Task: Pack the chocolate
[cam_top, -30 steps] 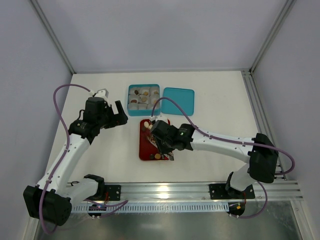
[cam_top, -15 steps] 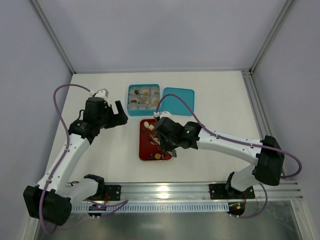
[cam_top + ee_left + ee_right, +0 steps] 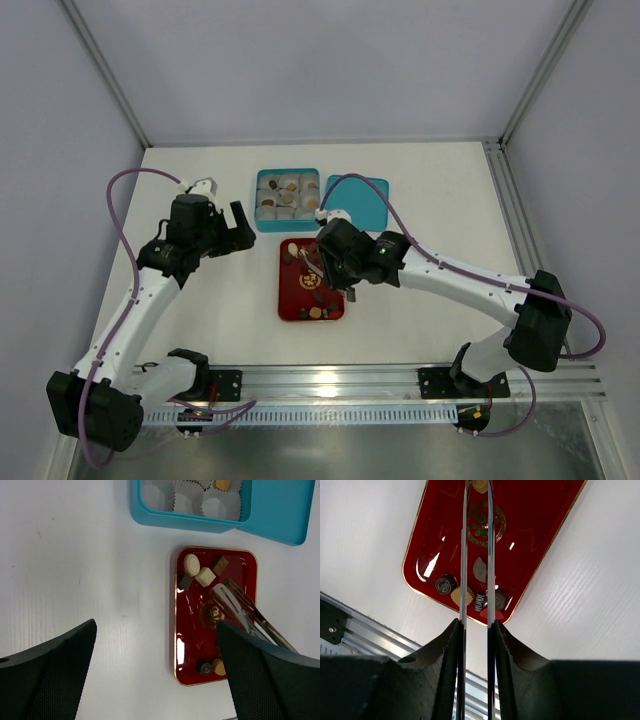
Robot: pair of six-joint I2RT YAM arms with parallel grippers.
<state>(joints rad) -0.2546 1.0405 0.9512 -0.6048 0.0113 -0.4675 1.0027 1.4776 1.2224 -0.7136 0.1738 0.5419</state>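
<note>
Right tool, tongs over chocolate on red tray

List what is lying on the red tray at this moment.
Far end of the red tray: a cream round chocolate, a cream square one, two brown ones. Near end: several dark and tan chocolates. The metal tongs in the right gripper cover part of the middle.

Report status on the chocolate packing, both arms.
Left end effector open, left of red tray. Right end effector shut on tongs, tips over tray. Chocolates on tray, some in teal box. Lid beside box, not obstructing.
</note>
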